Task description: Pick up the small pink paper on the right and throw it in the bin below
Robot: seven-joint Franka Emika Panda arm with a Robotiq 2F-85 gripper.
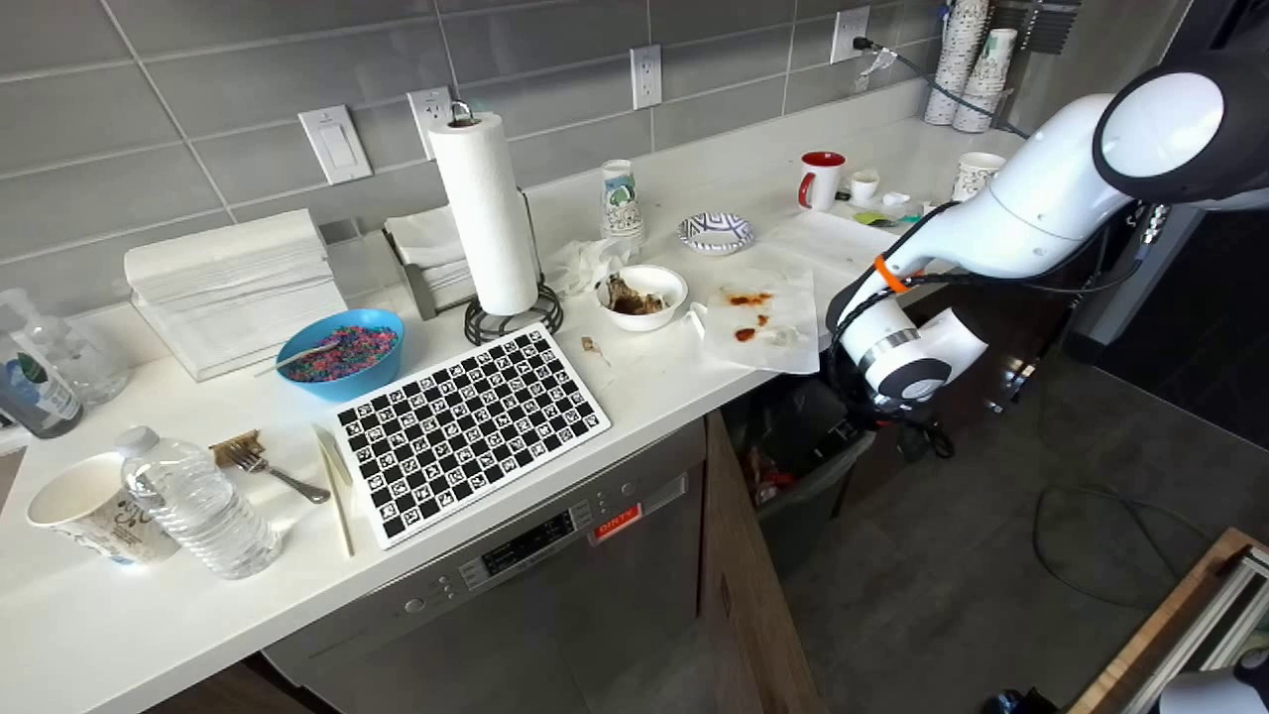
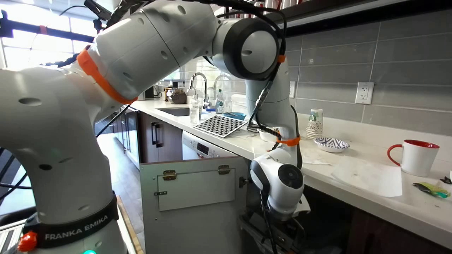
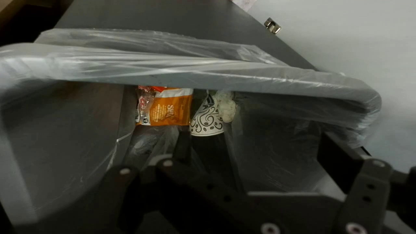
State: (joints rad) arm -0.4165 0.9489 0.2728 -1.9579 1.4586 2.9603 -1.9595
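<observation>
In the wrist view the hand [image 3: 260, 149] stands spread wide over the mouth of the lined bin [image 3: 208, 76], with nothing in its grip. That view alone shows the orange packet [image 3: 170, 112] and swirl-patterned paper cup [image 3: 207, 122] lying inside. The crumpled pinkish scrap [image 3: 146, 100] just beside the packet may be the small pink paper, though the light is too poor to be sure. Both exterior views show the arm [image 1: 1021, 223] bent down past the front edge of the bench [image 1: 644, 382]. Rust-brown stains [image 1: 746, 298] on a white sheet [image 1: 729, 349] there show plainly only in an exterior view.
</observation>
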